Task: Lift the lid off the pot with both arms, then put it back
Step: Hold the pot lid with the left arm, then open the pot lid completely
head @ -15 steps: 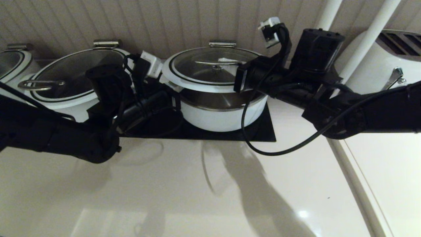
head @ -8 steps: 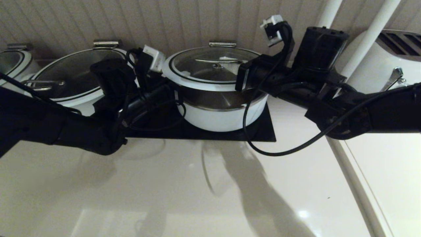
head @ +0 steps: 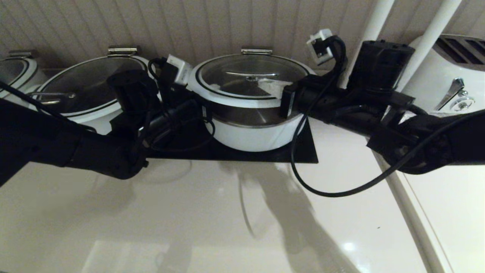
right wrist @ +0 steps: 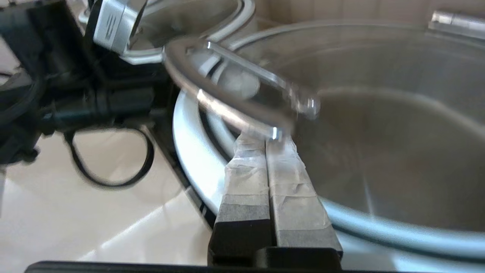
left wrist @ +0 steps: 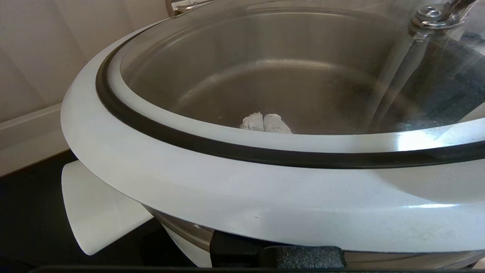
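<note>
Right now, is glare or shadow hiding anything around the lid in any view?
Head view: dark arm shadows lie on the counter before the pot, none over the lid. Left wrist view: a bright glint on the lid's rim; the left claw, under it, shows through the glass. Right wrist view: the handle gleams above the shut right claw.

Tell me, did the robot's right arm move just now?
Yes. The right gripper slid rightward, back from the lid centre towards its rim, judged against the pot.
</note>
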Controlling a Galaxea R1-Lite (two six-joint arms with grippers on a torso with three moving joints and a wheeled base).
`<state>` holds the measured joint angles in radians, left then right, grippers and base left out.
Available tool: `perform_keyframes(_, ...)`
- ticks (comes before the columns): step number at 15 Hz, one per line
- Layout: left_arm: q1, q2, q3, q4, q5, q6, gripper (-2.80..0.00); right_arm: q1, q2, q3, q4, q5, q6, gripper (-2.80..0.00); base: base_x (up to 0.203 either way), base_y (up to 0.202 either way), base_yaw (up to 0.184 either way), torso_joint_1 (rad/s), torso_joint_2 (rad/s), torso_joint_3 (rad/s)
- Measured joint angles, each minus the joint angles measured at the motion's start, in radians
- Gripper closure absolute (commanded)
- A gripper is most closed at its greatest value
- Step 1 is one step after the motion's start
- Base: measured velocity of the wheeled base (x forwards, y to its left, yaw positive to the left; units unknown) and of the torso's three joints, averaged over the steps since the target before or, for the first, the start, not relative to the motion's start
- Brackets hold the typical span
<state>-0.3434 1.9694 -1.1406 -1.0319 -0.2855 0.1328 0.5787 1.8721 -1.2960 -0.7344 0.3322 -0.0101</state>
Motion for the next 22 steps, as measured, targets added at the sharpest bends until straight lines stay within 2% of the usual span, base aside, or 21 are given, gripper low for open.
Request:
perform_keyframes(4, 0.000, 0.002, 0.000, 0.000, 0.000, 0.000, 0.00, -0.015, -0.061, 0.038, 0.043, 0.000, 0.000, 0.00, 0.000, 0.000, 0.000, 0.000, 0.00, 0.000)
perform_keyframes(12, 0.000, 0.006, 0.001, -0.004, 0.002, 0.000, 0.00, -0.102, -0.194, 0.176, 0.076, 0.001, 0.000, 0.00, 0.000, 0.000, 0.000, 0.000, 0.00, 0.000)
perform_keyframes(22, 0.001, 0.013, 0.001, -0.004, 0.001, 0.000, 0.00, -0.129, -0.268, 0.272, 0.073, 0.000, 0.001, 0.00, 0.000, 0.000, 0.000, 0.000, 0.00, 0.000)
